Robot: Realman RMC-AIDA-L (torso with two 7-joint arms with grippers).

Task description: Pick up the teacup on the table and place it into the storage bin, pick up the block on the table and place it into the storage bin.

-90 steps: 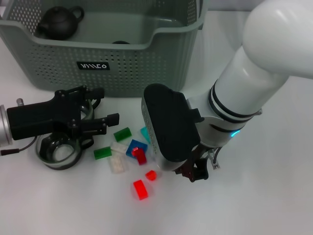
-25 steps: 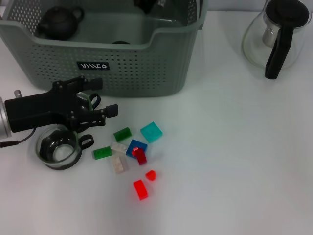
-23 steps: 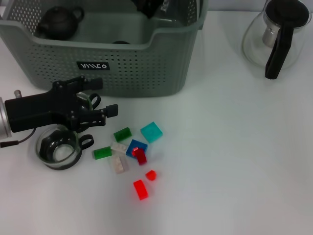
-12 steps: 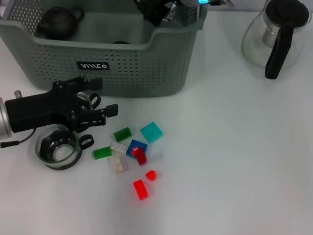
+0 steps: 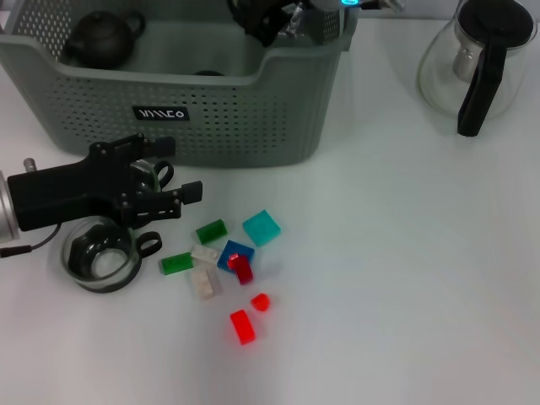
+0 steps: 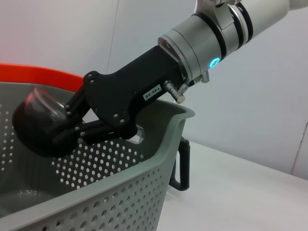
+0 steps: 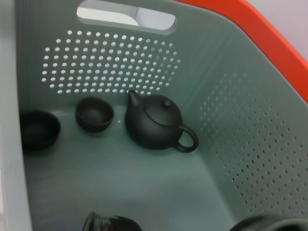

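R gripper (image 6: 48, 132) is up over the far side of the storage bin (image 5: 253, 110), fingers clamped on a glass teacup (image 6: 41, 125) held above the bin's inside; on the bin floor sit a dark teapot (image 7: 154, 122) and two small dark cups (image 7: 95, 114). L gripper (image 5: 173, 181) hovers low at near left, just in front of the bin wall and beside a glass cup (image 5: 101, 257) on the table, fingers apart w/ nothing between. Loose blocks lie just right of that cup — green (image 5: 211, 230), teal (image 5: 261, 227), blue (image 5: 235, 253), red (image 5: 242, 326) — and a glass pitcher (image 5: 477, 63) stands at far right.
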